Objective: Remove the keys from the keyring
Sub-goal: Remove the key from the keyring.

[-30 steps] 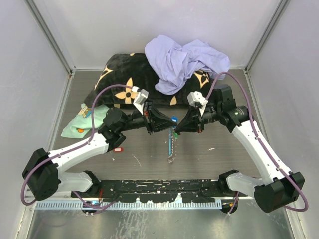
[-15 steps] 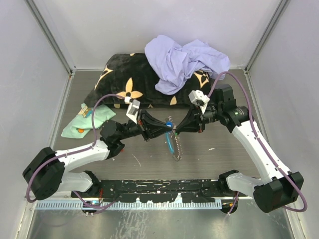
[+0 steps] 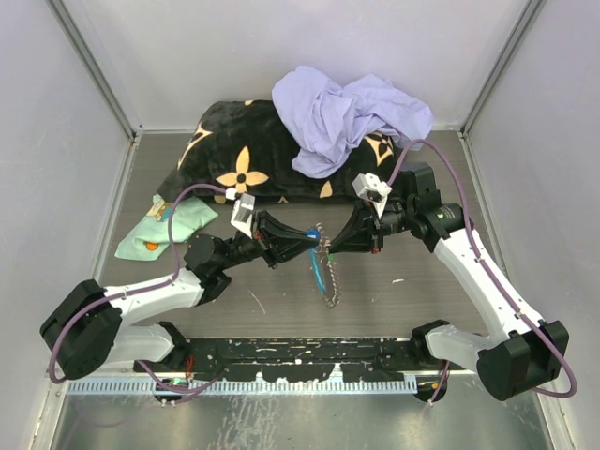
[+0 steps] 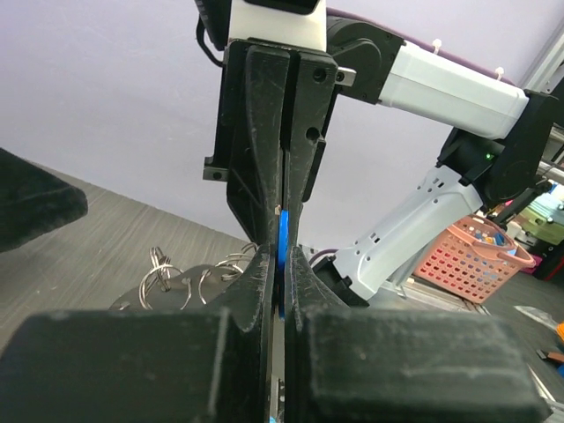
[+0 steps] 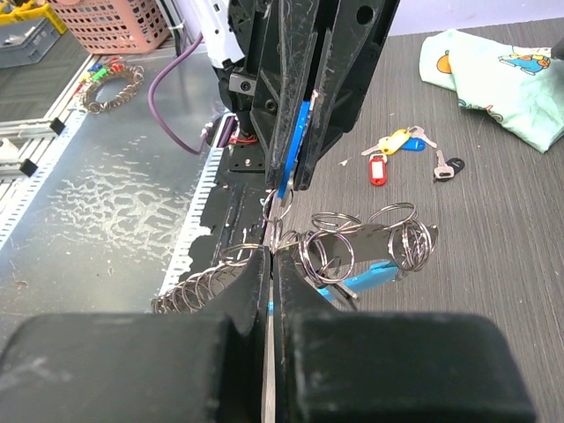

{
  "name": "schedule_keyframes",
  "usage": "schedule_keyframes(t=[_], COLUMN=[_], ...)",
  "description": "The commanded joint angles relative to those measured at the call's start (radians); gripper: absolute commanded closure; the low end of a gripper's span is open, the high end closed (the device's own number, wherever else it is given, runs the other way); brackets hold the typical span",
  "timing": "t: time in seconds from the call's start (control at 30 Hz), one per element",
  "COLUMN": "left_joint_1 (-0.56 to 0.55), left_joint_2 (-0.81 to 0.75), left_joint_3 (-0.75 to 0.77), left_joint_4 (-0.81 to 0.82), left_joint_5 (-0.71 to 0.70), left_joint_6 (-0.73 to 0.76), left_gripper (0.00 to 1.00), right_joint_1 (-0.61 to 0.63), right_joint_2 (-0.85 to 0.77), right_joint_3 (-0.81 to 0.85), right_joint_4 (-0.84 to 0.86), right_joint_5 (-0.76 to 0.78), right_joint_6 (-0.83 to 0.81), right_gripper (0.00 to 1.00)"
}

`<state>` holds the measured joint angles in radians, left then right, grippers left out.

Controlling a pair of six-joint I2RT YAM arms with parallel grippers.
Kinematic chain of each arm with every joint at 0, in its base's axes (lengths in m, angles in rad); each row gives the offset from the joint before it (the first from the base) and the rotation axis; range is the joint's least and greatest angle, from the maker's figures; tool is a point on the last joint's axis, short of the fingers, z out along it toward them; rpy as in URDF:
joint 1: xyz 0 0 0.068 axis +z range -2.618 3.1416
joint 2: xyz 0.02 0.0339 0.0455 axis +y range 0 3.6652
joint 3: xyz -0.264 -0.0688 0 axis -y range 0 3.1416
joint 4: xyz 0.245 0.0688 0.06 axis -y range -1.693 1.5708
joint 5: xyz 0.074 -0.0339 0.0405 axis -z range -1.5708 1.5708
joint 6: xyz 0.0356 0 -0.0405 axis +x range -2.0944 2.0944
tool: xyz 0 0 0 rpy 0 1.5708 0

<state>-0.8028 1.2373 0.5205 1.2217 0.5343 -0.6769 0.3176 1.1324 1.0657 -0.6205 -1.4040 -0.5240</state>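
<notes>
The keyring [image 3: 326,272], a silver chain of rings with a light-blue plastic piece [image 5: 361,280], hangs between the two grippers above the table. My left gripper [image 3: 312,234] is shut on the blue tag [image 4: 282,247] of a key that hangs on the chain. Facing it tip to tip, my right gripper [image 3: 333,246] is shut on a ring of the chain [image 5: 291,236]. In the right wrist view, loose keys with yellow, blue and red tags [image 5: 392,150] lie on the table, with a black-headed key [image 5: 445,165] beside them.
A mint-green cloth [image 3: 164,230] lies at the left. A black flowered cushion [image 3: 244,155] with a lilac cloth [image 3: 347,112] on it fills the back. A black rail [image 3: 300,354] runs along the near edge, and walls close both sides.
My left arm has swung lower and nearer, keeping the blue tag pinched. The hanging chain has shifted slightly right and swung. The right gripper has barely moved.
</notes>
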Motion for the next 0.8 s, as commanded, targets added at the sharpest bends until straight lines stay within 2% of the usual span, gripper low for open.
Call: schedule_keyframes(t=[0.0,0.23,0.77], left_joint_1=[0.024,0.027,0.026], left_joint_2=[-0.067,-0.137,-0.18], left_joint_3=[-0.012,0.093,0.326], left_joint_4=[0.044,-0.186,-0.608], left_joint_5=[-0.057,-0.029,0.021], left_joint_6=[0.028,0.062,0.141], left_gripper=[1.0,1.0,1.0], right_joint_1=[-0.005,0.01,0.062], right_joint_2=[-0.023,-0.024,0.011], right_joint_3=[0.007,-0.02,0.0], right_joint_4=[0.021,-0.002,0.001], right_joint_5=[-0.04,-0.016,0.035], right_joint_6=[-0.009,-0.068,-0.167], right_gripper=[0.99,0.95,0.92])
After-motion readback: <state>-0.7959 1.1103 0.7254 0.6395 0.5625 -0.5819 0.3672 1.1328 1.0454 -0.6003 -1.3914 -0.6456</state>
